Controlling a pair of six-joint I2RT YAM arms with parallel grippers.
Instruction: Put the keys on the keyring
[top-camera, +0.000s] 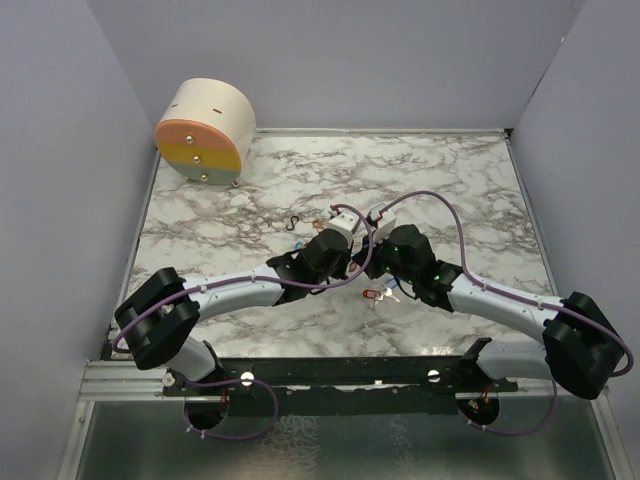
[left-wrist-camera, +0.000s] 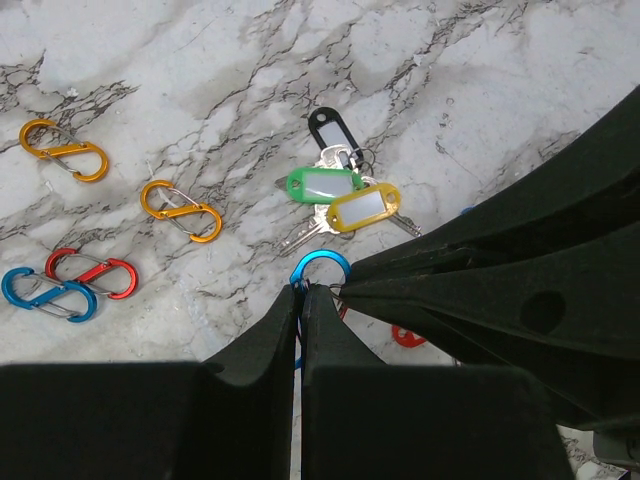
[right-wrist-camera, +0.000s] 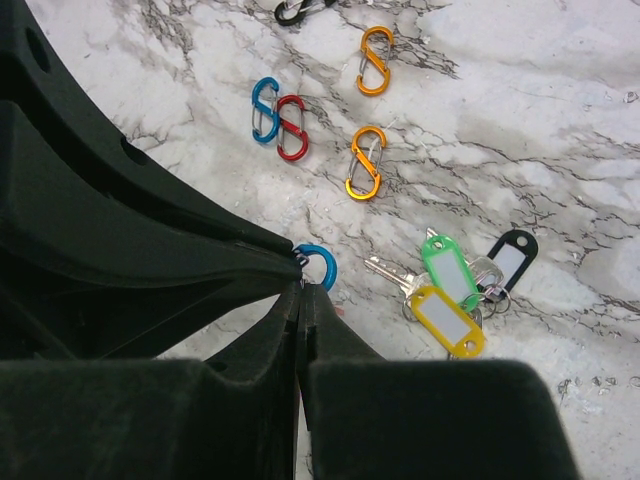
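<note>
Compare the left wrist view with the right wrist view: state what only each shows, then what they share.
Only the left wrist view: a red piece, half hidden under the right gripper. Only the right wrist view: a black clip at the top edge. Both: the held blue clip where the shut left gripper and right gripper meet, two orange clips, a red clip beside a loose blue clip, and the keys with green, yellow and black tags.
</note>
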